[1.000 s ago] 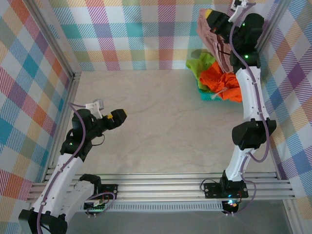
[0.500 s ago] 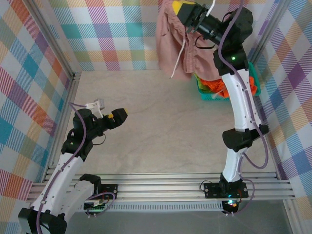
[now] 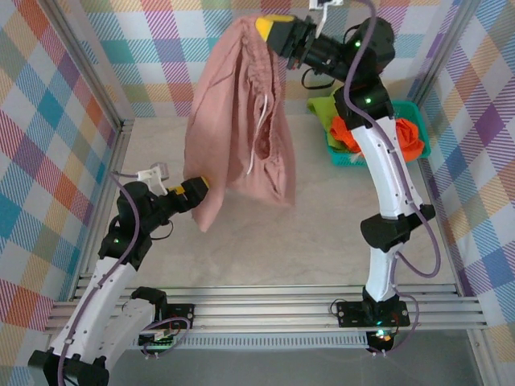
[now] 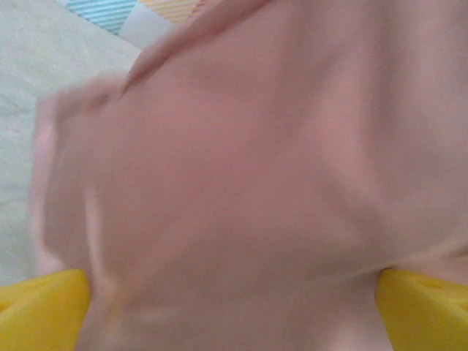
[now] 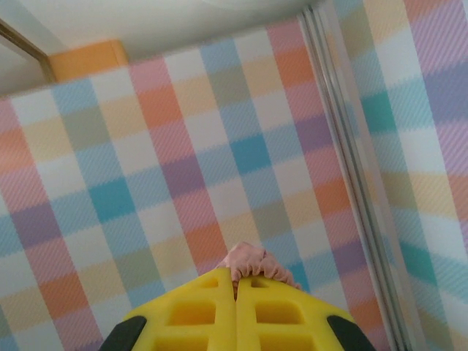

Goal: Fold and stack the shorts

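Soft matt cloth pink shorts

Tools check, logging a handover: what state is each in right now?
Left tool: open, gripping nothing.
Right tool: shut on the dusty pink fabric shorts, which hang from it.

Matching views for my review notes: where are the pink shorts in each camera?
Top external: pink shorts hang upper centre from the right gripper.
Left wrist: across the frame's middle, between the yellow fingertips of the left gripper.
Right wrist: shorts peek out bottom centre, pinched.
Shared landmark: the checked wall.
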